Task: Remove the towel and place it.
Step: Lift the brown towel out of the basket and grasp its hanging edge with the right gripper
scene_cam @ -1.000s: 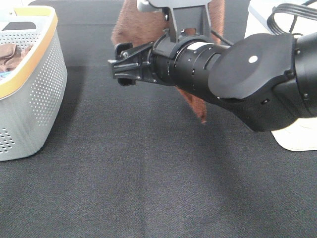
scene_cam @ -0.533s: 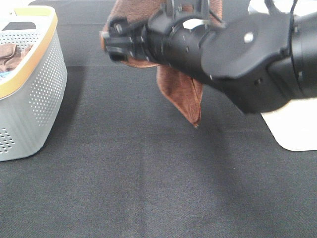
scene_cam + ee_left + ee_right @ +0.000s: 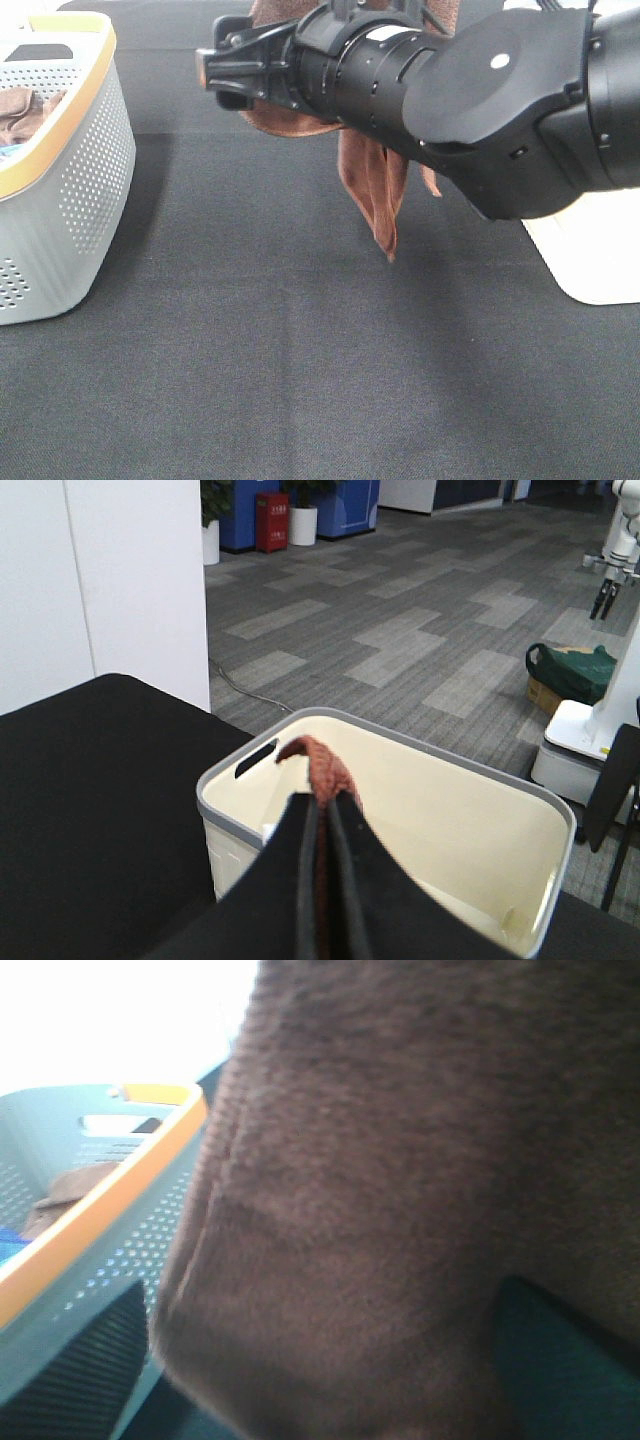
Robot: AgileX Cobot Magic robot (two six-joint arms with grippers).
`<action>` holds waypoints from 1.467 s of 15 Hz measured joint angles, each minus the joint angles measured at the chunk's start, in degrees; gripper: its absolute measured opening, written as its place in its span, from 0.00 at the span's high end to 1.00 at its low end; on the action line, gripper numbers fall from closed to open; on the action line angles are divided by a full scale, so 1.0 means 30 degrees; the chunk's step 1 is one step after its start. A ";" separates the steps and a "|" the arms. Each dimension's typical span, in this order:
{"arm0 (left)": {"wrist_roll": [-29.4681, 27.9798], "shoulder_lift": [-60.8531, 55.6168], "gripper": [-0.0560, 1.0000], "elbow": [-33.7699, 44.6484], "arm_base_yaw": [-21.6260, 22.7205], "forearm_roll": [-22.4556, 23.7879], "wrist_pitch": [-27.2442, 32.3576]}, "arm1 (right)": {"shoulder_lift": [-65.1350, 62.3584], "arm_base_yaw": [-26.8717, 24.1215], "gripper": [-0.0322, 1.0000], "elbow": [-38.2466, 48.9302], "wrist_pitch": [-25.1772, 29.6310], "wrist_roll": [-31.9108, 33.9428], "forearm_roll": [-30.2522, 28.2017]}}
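The towel (image 3: 368,180) hangs at twelve o'clock in the high view, partly behind the right gripper (image 3: 222,78) — whether that claw is spread or pinching, I cannot tell. The left gripper (image 3: 322,810) pinches a towel fold. The grey basket (image 3: 70,180) sits at nine o'clock.

Rust-brown towel (image 3: 375,190), orange-rimmed grey basket (image 3: 70,190)
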 joint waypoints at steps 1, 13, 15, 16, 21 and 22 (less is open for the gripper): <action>0.0000 0.0000 0.94 0.0000 0.0000 0.0000 0.0115 | 0.0000 0.0000 0.19 0.0000 -0.0229 -0.0497 0.0535; 0.0000 0.0000 0.94 0.0000 0.0000 0.4240 -0.2330 | 0.0000 0.0000 0.48 0.0000 0.2445 -0.3113 0.2617; 0.0000 0.0134 0.94 0.0000 0.0000 0.4641 -0.2617 | 0.0000 0.0000 0.48 0.0000 0.4354 -0.3113 0.1929; 0.0000 0.0325 0.94 0.0000 0.0000 0.4698 -0.2617 | 0.0000 0.0000 0.49 0.0000 0.5348 -0.3056 0.0955; 0.0000 0.1089 0.94 0.0000 0.0000 0.4832 -0.2617 | 0.0000 0.0000 0.48 0.0000 0.6895 0.0917 -0.6283; 0.0000 0.1089 0.94 0.0000 0.0000 0.4832 -0.2617 | 0.0000 0.0000 0.48 0.0000 0.6704 0.2368 -0.8422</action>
